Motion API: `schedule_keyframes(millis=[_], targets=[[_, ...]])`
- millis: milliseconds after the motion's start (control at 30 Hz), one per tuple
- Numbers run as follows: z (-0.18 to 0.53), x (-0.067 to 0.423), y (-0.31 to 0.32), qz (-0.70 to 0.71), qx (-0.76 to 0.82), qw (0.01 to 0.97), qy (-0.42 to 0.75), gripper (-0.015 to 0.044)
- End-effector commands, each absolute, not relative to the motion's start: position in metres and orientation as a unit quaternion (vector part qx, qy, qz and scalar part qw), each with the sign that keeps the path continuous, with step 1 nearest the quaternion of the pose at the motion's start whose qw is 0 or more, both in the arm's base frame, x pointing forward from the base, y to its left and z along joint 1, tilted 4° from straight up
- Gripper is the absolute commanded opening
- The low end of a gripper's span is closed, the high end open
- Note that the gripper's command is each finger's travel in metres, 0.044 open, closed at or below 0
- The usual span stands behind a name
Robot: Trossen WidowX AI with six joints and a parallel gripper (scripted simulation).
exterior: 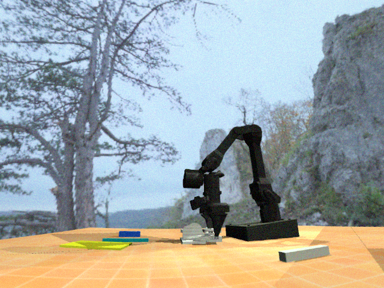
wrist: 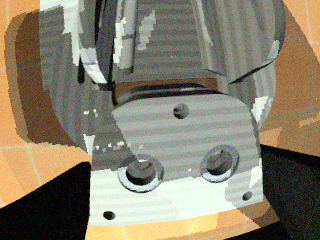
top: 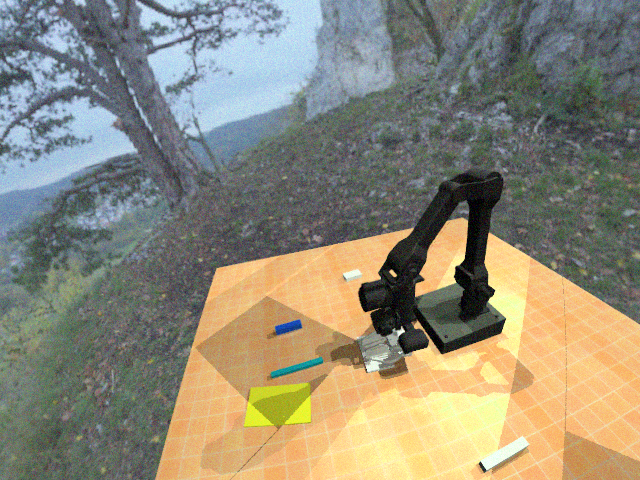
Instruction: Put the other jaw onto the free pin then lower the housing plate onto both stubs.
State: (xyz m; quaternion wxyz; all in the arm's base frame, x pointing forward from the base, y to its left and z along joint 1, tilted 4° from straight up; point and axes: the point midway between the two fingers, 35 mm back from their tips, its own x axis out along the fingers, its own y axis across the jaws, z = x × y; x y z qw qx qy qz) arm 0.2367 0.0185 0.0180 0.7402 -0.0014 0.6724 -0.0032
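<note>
The grey-white gripper assembly (top: 373,359) (exterior: 192,231) stands on the tiled table beside the arm's base. In the wrist view the housing plate (wrist: 185,132) lies over the rear of the assembly. Its two ringed holes show darker round shapes inside; whether the stubs fill them cannot be told. A left jaw (wrist: 91,60) and a right jaw (wrist: 250,40) extend beyond the plate's far edge. Pins and gear teeth are hidden under the plate. My gripper (exterior: 215,231) (wrist: 172,163) is shut on the housing plate, one black finger at each side. Whether the plate is fully level is unclear.
A yellow sheet (top: 289,400) (exterior: 102,245), a teal bar (top: 297,367) (exterior: 125,239) and a blue block (top: 288,327) (exterior: 129,234) lie left of the assembly. A white block (top: 352,275) lies behind. A pale bar (top: 504,453) (exterior: 305,253) lies at front right.
</note>
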Motion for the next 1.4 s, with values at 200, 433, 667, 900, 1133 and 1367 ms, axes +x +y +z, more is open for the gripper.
schedule_keyframes(millis=[200, 433, 667, 900, 1133, 1367], targets=[[0.0157, 0.2365, 0.0181, -0.003, -0.004, 0.739, 0.674, 0.0351], [0.0134, 0.2366, 0.0180, -0.003, -0.004, 0.739, 0.674, 0.0351], [0.0122, 0.2368, 0.0180, -0.003, -0.004, 0.739, 0.674, 0.0351], [0.0110, 0.2368, 0.0180, -0.003, -0.004, 0.739, 0.674, 0.0351], [0.0087, 0.2370, 0.0180, -0.003, -0.004, 0.739, 0.674, 0.0351], [0.0085, 0.2371, 0.0180, -0.003, -0.004, 0.739, 0.674, 0.0351]])
